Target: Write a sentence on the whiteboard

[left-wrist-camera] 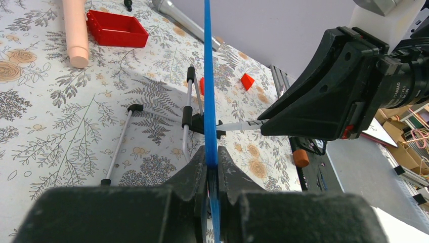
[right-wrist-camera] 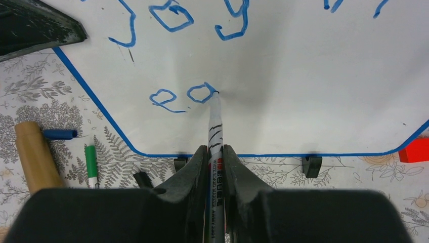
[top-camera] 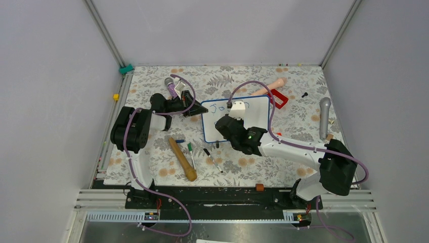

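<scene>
the whiteboard (top-camera: pixel 257 112) sits mid-table on the floral cloth (top-camera: pixel 298 126), its face showing to the top camera and two black feet (right-wrist-camera: pixel 312 165) along its near edge. the left gripper (left-wrist-camera: pixel 211 161) is clenched on the board's blue frame at the left side, seen edge-on from its own wrist. my read is that this clamp is there to brace the board, so the push of writing does not slide or tip it. the right gripper (right-wrist-camera: pixel 215 154) is squeezed tight round a marker (right-wrist-camera: pixel 215 126), held in line with the fingers so the tip pokes out ahead and meets the white face. the tip touches the board at the right side of the second letter of the lower line. the sentence (right-wrist-camera: pixel 172 15) so far shows "joy" and a couple of strokes further right on the top line, with "ea" under it. i judge the work partway, in the middle of the second line's word. a green pen (right-wrist-camera: pixel 91 163) and a wooden handle (right-wrist-camera: pixel 31 157) lie on the cloth just off the board's near left corner, apart from it and out of the marker's path.
</scene>
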Motion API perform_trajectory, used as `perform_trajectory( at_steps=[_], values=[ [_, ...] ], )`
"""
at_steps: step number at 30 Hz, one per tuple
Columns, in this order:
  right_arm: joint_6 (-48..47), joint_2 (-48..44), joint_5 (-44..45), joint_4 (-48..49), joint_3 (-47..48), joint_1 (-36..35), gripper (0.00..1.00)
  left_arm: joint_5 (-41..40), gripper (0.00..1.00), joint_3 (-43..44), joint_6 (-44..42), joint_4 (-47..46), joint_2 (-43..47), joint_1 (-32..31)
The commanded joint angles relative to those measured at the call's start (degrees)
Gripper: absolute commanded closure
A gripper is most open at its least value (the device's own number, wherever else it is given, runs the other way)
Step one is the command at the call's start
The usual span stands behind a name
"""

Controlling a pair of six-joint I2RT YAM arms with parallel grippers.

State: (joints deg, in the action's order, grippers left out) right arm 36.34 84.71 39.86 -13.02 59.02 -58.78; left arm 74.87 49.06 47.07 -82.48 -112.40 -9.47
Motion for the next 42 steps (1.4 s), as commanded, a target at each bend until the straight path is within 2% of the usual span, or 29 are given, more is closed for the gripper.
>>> perform_trajectory(
  at_steps=[1, 11, 22, 31, 42],
  values=[
    [2.86, 1.46, 1.98, -3.76, 3.03, 0.68, 1.0, 7.29, 1.0, -0.9, -5.93, -1.9, -1.87, -0.81],
    [4.05, 2.18, 1.27, -6.26, 4.08, 1.28, 1.0, 7.3, 1.0, -0.89, -5.94, -1.9, -1.85, -0.77],
    [1.61, -11.36, -0.73, 14.03, -13.11, 1.3, 1.0, 7.36, 1.0, -0.81, -5.83, -1.85, -1.91, -0.73],
    [-1.31, -12.84, -2.33, 19.62, -15.73, 1.3, 1.0, 7.31, 1.0, -0.81, -5.76, -1.9, -1.86, -0.76],
    [-0.67, -11.41, 1.27, 16.0, -12.89, 1.3, 1.0, 7.26, 1.0, -0.7, -5.76, -1.86, -2.08, -0.81]
  ],
)
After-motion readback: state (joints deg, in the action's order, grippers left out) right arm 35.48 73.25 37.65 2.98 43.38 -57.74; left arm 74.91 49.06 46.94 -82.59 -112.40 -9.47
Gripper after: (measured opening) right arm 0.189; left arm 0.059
